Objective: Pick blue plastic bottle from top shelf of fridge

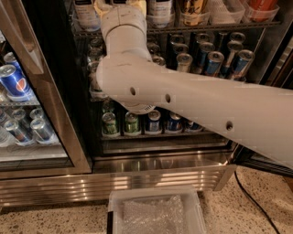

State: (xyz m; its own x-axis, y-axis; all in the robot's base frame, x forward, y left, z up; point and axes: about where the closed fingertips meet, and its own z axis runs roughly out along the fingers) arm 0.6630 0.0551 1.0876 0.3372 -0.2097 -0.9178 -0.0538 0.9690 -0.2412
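Observation:
The fridge [160, 170] stands open with its black inside and steel base. Its top shelf [219, 26] is a wire rack with clear trays at the top of the camera view. My white arm reaches up from the right. My gripper [120, 4] is at the shelf's front, cut off by the top edge. Two white-labelled bottles flank it, one on the left [86, 10] and one on the right [160, 9]; only their lower parts show. Whether another bottle stands behind the gripper is hidden.
An amber gold-labelled bottle [192, 6] stands right of them. Drink cans fill the middle rack [213, 61] and lower rack [151, 121]. A steel-framed cooler with Pepsi cans [13, 80] is on the left. A clear plastic bin [155, 212] and a black cable [256, 201] lie on the floor.

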